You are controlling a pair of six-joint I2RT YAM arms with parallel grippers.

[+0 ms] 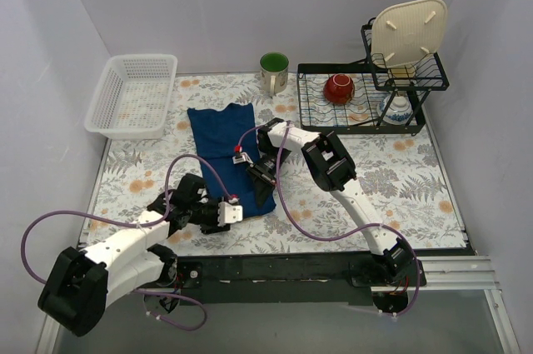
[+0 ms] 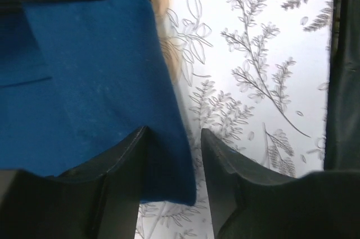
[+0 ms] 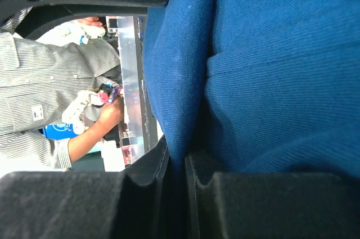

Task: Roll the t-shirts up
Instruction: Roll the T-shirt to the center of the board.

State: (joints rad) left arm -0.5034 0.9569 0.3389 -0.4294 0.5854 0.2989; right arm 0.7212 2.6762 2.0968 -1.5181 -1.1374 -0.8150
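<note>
The navy-blue t-shirt (image 1: 223, 133) lies folded into a long strip on the floral table, running from the back toward the arms. My right gripper (image 1: 264, 177) is at the strip's right edge near its near end. In the right wrist view it (image 3: 177, 160) is shut on a raised fold of the cloth (image 3: 270, 70). My left gripper (image 1: 226, 221) is at the near end of the strip. In the left wrist view it (image 2: 174, 152) is open, its jaws on either side of the shirt's (image 2: 90, 81) near corner edge. The chest print is hidden.
A white plastic basket (image 1: 133, 96) stands at the back left. A green mug (image 1: 274, 71) is at the back centre. A black wire dish rack (image 1: 310, 100) at the back right holds a red bowl (image 1: 339, 87), a cream board (image 1: 408, 31) and a patterned cup (image 1: 398, 109).
</note>
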